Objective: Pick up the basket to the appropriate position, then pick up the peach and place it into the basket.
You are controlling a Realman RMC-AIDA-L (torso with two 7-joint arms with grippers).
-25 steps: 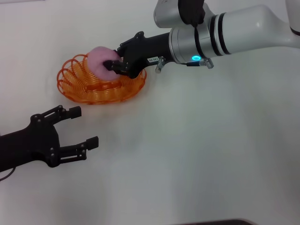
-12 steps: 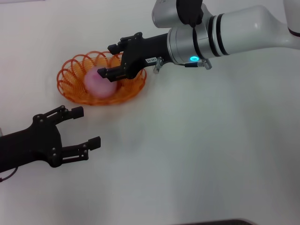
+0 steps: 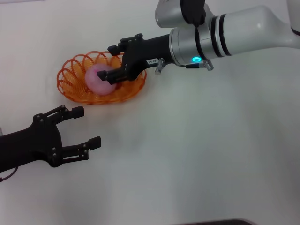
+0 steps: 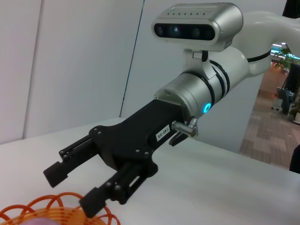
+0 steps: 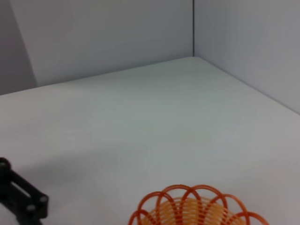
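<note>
Item: placing step, at its release stage. The peach [image 3: 98,80] is lying inside the basket [image 3: 70,86], toward the basket's middle, with wire coils showing around it on every visible side. The basket is sitting on the table [image 3: 197,150] in the far-left part of the top, well short of the far edge and well apart from the near edge.

Right gripper [image 3: 109,61]: hanging over the basket's right half, reaching in from the table's right side. Its fingers are spread wide, one fingertip [image 3: 113,48] standing above the far rim and the other [image 3: 104,74] lying at the peach's upper right (whether it is touching the fruit or just clearing it cannot be told from the head view). It is gripping nothing. In the left wrist view the same gripper [image 4: 77,190] is showing both fingers parted, empty, just above the basket's rim [image 4: 56,211].

Left gripper [image 3: 85,126]: resting low over the near-left part of the table, near the left edge and apart from the basket, fingers splayed open, holding nothing.

Judgement: the fruit appears delivered, so the task looks all but complete. The next move is calling for the right arm to lift straight up and draw back toward the right side, keeping the lower finger from snagging the looped rim or nudging the peach (a light wire basket would likely shift or tip if caught).
</note>
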